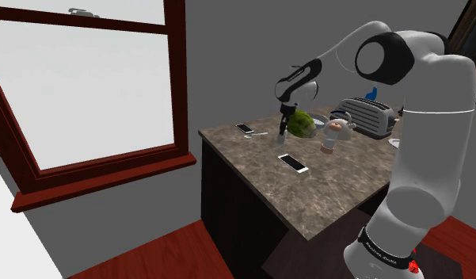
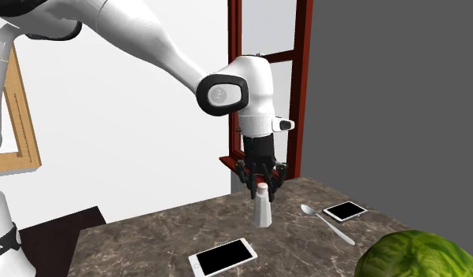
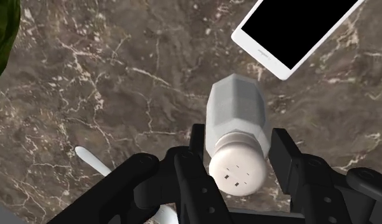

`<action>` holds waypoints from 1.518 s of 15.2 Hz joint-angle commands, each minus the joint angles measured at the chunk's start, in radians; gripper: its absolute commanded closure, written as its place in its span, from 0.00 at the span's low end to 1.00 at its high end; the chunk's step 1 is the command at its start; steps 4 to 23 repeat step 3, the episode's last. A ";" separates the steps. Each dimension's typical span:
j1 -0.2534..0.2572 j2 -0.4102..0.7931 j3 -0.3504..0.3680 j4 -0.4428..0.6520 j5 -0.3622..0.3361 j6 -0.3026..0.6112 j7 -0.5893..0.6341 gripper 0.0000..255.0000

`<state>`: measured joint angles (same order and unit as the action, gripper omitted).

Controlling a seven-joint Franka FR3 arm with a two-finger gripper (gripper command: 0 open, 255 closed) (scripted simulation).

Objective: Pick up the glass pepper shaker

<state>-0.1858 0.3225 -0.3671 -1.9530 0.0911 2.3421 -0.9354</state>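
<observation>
The pepper shaker (image 2: 263, 206) is a pale faceted bottle (image 3: 237, 114) with a white perforated cap, upright on the dark marble counter (image 2: 148, 236). My black gripper (image 2: 261, 182) comes straight down over it. Around the neck, just under the cap, the gripper (image 3: 239, 149) is still open, one finger off each side. The base sits at or barely above the counter; I cannot tell which. In the shoulder view the gripper (image 1: 285, 120) hangs right beside the green lettuce-like ball (image 1: 301, 124).
A white phone (image 3: 291, 32) lies just beyond the shaker, a second phone (image 2: 345, 211) and a spoon (image 2: 325, 223) towards the window (image 1: 85, 87). A toaster (image 1: 367, 115) and a small pale object (image 1: 333, 135) stand further back. The counter edge (image 1: 252, 186) drops to the floor.
</observation>
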 commanded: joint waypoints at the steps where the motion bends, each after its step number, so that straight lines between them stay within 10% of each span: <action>1: 0.003 -0.015 -0.003 0.008 -0.008 -0.023 0.004 1.00; 23: 0.003 -0.016 -0.004 0.009 -0.008 -0.025 0.005 1.00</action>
